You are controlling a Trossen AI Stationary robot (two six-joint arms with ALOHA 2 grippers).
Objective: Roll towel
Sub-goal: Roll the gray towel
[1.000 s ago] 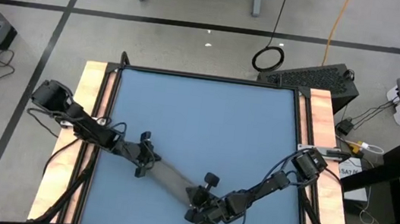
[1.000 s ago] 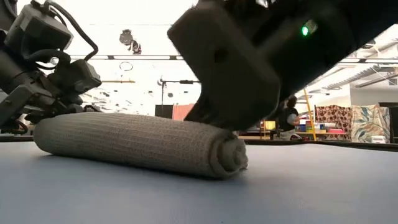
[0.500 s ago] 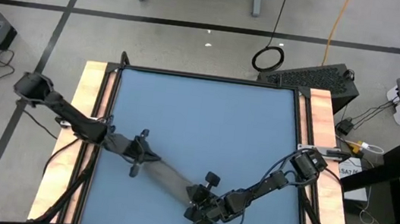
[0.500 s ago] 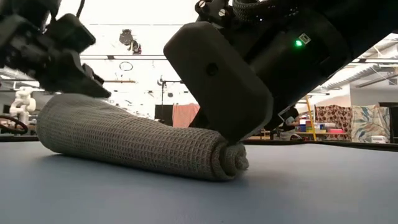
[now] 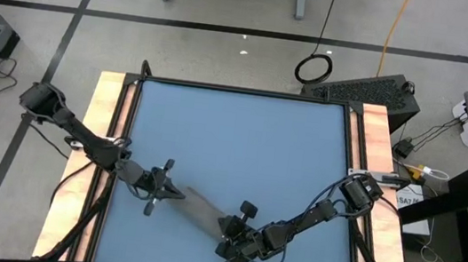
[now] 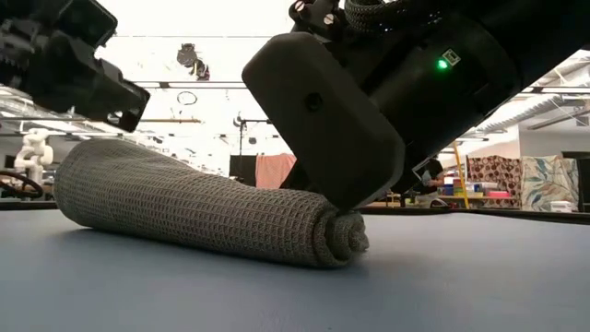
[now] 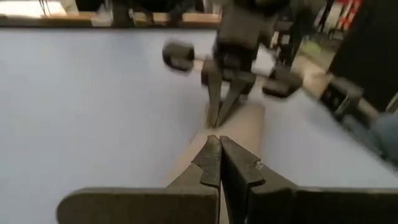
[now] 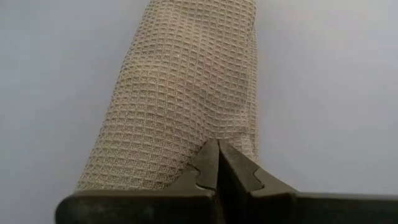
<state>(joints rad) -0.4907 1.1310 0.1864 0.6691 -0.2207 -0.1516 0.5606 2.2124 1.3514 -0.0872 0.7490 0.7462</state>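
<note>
One rolled towel (image 5: pixel 198 206), lying diagonally

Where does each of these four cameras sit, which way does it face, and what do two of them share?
High view: above the table, straight down; both arms, left gripper and right gripper at opposite ends of the rolled towel.
Low view: tabletop height, level across the blue table into the room; arm bodies overhead.
Left wrist view: along the roll, own shut fingers foremost, the right gripper beyond.
Right wrist view: down onto the weave, own shut fingers.
Shared: both wrist views show the towel.
</note>
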